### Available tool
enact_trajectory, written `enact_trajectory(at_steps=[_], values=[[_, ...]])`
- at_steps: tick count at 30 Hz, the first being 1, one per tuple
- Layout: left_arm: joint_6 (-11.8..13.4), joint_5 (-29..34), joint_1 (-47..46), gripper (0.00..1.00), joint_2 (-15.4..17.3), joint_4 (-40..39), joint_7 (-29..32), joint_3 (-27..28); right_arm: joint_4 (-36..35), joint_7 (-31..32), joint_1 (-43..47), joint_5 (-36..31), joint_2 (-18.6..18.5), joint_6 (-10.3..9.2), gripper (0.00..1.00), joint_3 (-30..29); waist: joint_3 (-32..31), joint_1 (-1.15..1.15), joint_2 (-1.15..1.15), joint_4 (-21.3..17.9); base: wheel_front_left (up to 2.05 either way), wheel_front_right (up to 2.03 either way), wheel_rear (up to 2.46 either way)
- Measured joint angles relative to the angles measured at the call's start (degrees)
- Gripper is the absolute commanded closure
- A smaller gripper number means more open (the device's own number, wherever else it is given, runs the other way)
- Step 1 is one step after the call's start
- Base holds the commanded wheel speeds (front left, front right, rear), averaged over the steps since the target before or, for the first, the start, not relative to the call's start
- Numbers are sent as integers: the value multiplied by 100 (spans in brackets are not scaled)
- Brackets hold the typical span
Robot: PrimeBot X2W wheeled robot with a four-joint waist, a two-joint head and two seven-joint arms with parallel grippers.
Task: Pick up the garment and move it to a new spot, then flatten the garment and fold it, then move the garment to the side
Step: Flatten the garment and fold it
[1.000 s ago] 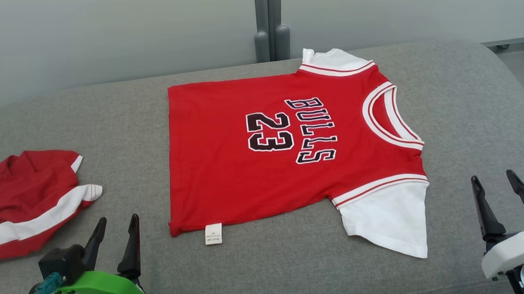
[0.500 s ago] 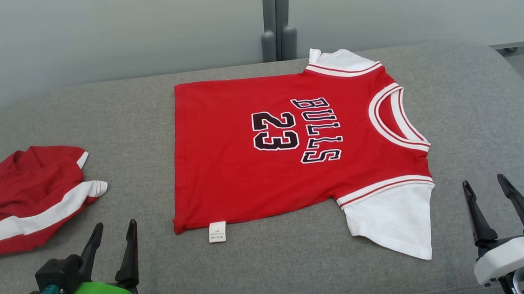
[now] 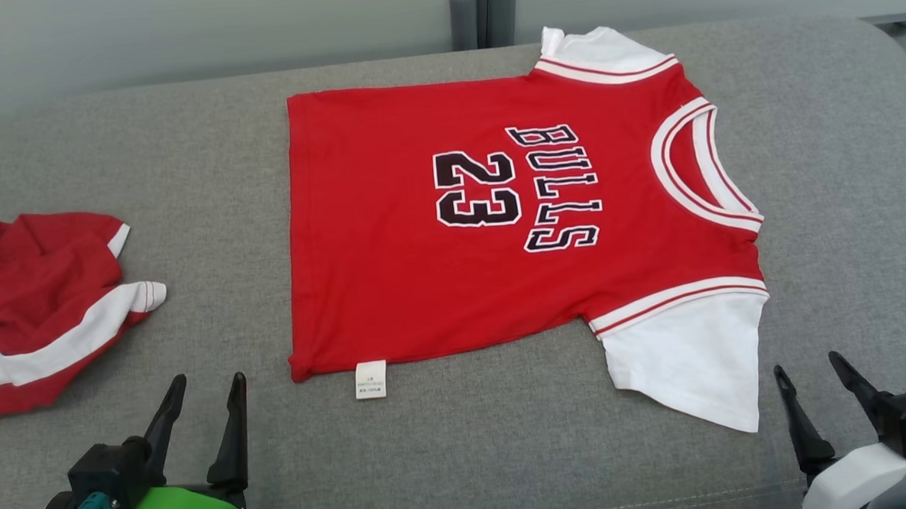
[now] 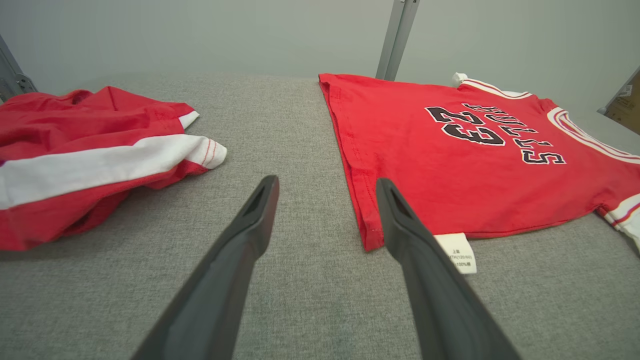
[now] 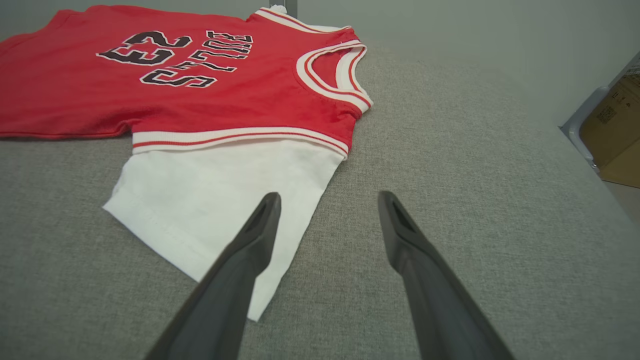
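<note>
A red jersey point(image 3: 391, 234) printed BULLS 23 lies spread flat on the grey cushion point(image 3: 205, 173), collar to the right, hem to the left, white sleeves at the near right and far edge. A white label point(image 3: 370, 379) hangs from its near hem corner. My left gripper point(image 3: 204, 382) stands open at the lower left, short of that corner; in the left wrist view the jersey point(image 4: 450, 160) lies just right of the open gripper point(image 4: 327, 185). My right gripper point(image 3: 806, 365) is open at the lower right, beside the near white sleeve point(image 5: 220, 200); the right wrist view shows this gripper point(image 5: 330, 200) empty.
A second red and white garment point(image 3: 34, 303), crumpled, lies at the cushion's left edge point(image 4: 75, 150). A grey post point(image 3: 480, 8) stands behind the cushion against a pale wall. A cardboard box point(image 5: 617, 135) sits off the cushion's right side.
The head camera has tilted down and shifted, so the whole scene sits higher in view. The right gripper sits lower in view and both grippers stay open; the jersey lies as before.
</note>
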Motion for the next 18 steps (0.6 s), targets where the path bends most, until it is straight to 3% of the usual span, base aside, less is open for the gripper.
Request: enact_trajectory(at_steps=[7, 11, 15, 18], values=[[-5, 82, -149, 0, 4, -148, 0, -59, 391, 143, -313, 43, 287, 313, 0, 419, 474, 0, 0, 20, 0, 0, 0], [-7, 144, -307, 0, 2, -151, 0, -35, 590, 185, -465, 90, 404, 381, 2, 511, 709, 0, 0, 38, 0, 0, 0], [-7, 183, -340, 0, -4, -104, 0, -14, 726, 168, -571, 114, 424, 465, 15, 504, 849, 0, 0, 43, 0, 0, 0], [-7, 183, -365, 0, -22, -73, 0, -5, 825, 148, -635, 169, 432, 528, 31, 492, 865, 0, 0, 25, 0, 0, 0]])
